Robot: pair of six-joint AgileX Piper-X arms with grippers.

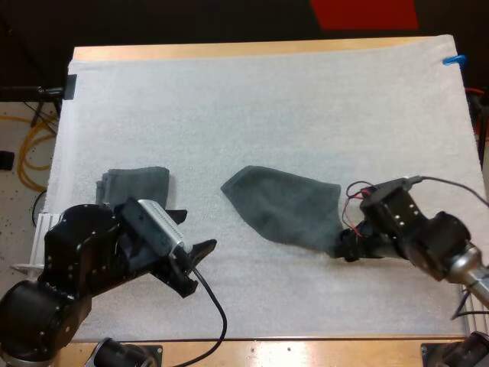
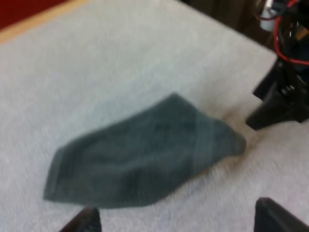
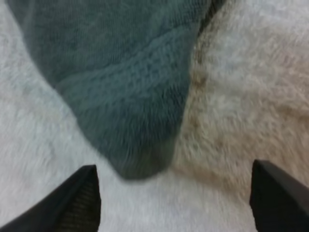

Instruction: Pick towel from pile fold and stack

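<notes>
A dark grey-green towel point(image 1: 284, 206) lies loosely flattened on the white mat point(image 1: 252, 99), narrowing to a corner on its right. My right gripper point(image 1: 344, 246) sits low at that corner; its fingers stand apart around the towel's tip point(image 3: 130, 159) without touching it, so my right gripper point(image 3: 176, 203) is open. My left gripper point(image 1: 197, 232) hovers left of the towel, open and holding nothing. In the left wrist view the towel point(image 2: 145, 159) lies ahead of my left gripper point(image 2: 178, 222), with the right gripper point(image 2: 275, 108) at its far corner. A folded towel point(image 1: 139, 183) rests at the mat's left.
The white mat covers nearly the whole wooden table point(image 1: 252, 49). Bare mat spreads behind the towels and along the front edge. The folded towel lies close behind my left arm point(image 1: 84, 260).
</notes>
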